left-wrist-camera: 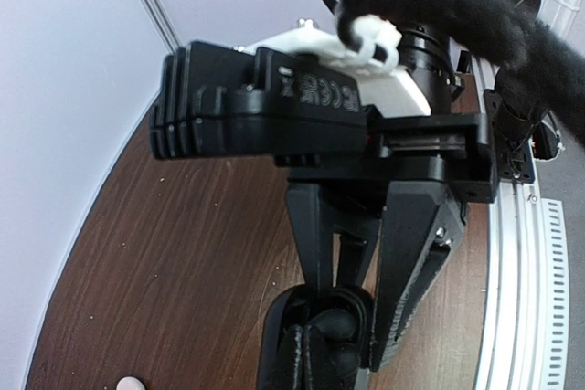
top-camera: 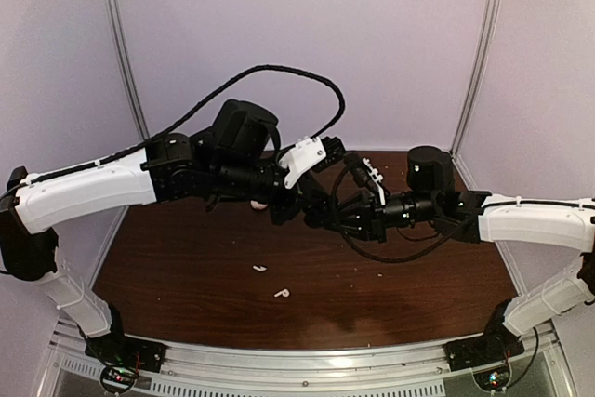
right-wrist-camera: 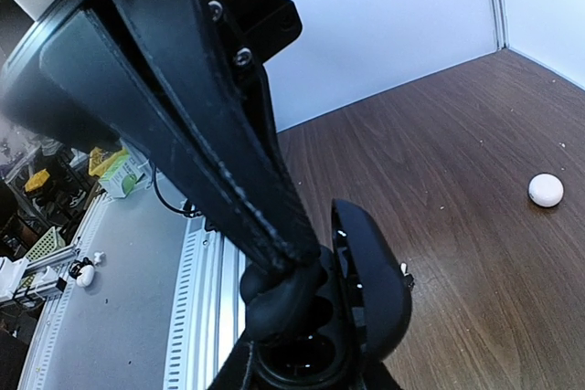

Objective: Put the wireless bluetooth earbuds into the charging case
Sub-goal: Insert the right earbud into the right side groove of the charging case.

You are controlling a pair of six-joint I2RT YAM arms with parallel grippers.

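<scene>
The right tool (right-wrist-camera: 280,267) has its two fingers drawn in narrow on a small black rounded lump, which looks to be one of the wireless bluetooth earbuds (right-wrist-camera: 274,306). It is held at the mouth of the charging case (right-wrist-camera: 373,294), whose lid stands open just beside the fingertips. The left tool (left-wrist-camera: 306,358) is closed tight, with its tips right at the case. Whether it actually pinches the case I cannot tell, as everything there is black on black. Only the right wrist view shows the open lid and the wells beneath. The left wrist view shows the right tool's fingers coming down from above. In the top view both tools meet in a dark knot over the middle back of the worktop (top-camera: 186,271), and the case is hidden there. Toward the near rail (top-camera: 307,360) the brown surface lies open, and the walls stand close behind. Counted: one black earbud made out, one black case, one pale round case (top-camera: 258,204) just left of the tools, and two white stemmed earbuds (top-camera: 259,269) (top-camera: 282,293) lying apart near the middle.
</scene>
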